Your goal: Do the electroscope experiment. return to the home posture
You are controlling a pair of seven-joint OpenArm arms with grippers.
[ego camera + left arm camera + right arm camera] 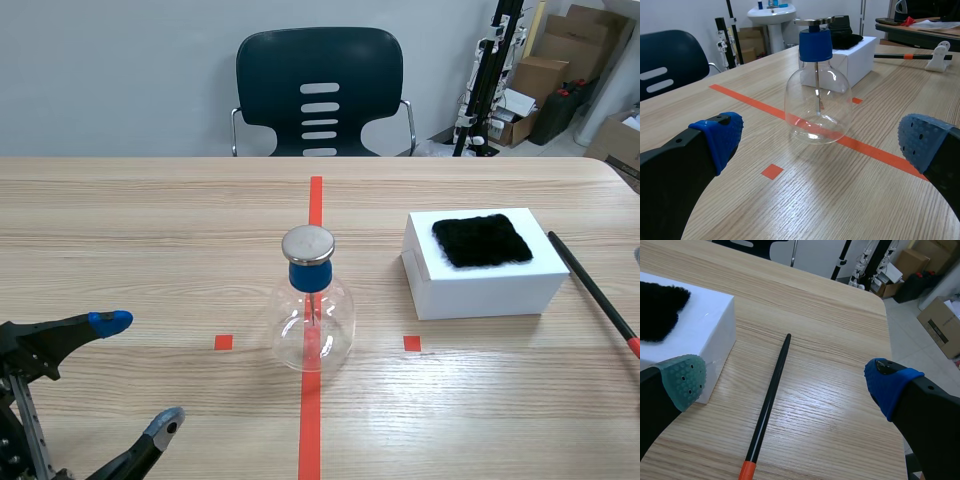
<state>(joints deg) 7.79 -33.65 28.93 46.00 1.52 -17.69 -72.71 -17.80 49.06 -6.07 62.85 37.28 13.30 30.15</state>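
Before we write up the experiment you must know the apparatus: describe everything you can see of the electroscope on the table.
The electroscope is a clear, glass-like flask with a rounded body and short neck. A blue stopper plugs the neck, topped by a flat, shiny metal disc. A thin rod hangs from the stopper inside the body. The flask stands upright on the wooden table, on the orange-red tape line, apart from the white box beside it. Only the table touches it.

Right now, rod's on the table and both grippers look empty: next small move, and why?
Probably lift the right gripper up and back toward home. It is open on nothing, the rod lies flat on the table beside the white box, and the left gripper is open too, short of the electroscope.
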